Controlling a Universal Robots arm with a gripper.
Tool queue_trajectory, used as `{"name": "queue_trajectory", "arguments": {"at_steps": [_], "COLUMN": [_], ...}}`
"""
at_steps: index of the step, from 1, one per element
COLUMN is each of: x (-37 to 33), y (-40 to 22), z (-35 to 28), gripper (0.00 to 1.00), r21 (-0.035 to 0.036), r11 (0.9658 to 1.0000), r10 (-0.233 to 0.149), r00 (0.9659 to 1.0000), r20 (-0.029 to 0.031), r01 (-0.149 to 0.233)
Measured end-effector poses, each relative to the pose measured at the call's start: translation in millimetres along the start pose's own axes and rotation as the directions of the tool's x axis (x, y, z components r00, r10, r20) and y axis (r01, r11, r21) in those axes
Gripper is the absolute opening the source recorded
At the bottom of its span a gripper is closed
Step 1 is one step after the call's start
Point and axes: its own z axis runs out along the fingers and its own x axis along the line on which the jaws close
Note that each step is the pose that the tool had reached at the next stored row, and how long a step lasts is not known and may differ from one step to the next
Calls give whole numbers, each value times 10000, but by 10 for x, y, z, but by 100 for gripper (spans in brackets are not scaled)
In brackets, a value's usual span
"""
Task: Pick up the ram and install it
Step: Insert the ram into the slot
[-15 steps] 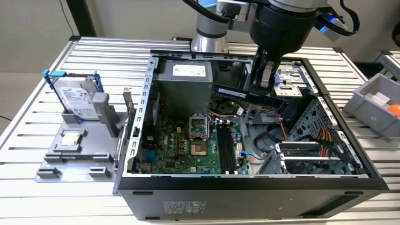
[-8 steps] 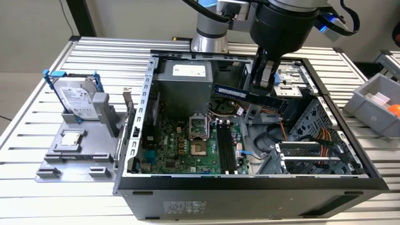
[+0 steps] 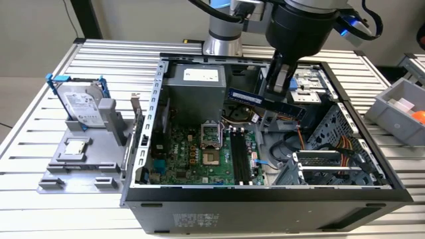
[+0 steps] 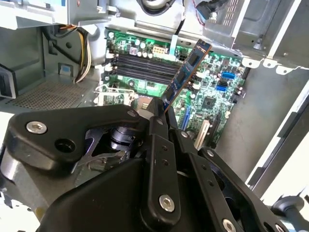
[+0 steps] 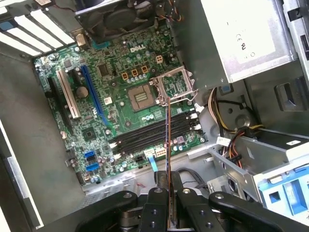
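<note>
Your gripper (image 3: 277,88) is clamped on the ram (image 3: 264,101), hanging over the open case (image 3: 265,196), well clear of the slots (image 3: 240,158). A skewed descent could jam its edge or snag the cables (image 5: 219,110).

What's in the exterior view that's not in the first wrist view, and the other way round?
The exterior view adds the hard drive in its blue frame, the small silver chip on a grey holder, and a grey bin. The first wrist view adds the blue card slot and the white card slot. Both show the hand shut on the ram, above the green motherboard with its black memory slots.
</note>
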Motion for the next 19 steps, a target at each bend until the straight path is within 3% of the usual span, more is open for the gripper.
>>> {"name": "queue_trajectory", "arguments": {"at_steps": [8, 19], "x": [0, 0], "y": [0, 0], "z": [2, 3], "gripper": [0, 0], "r21": [24, 52], "r11": [9984, 9928], "r10": [565, 1198], "r00": [9984, 9928], "r20": [9, 18], "r01": [-565, -1198]}}
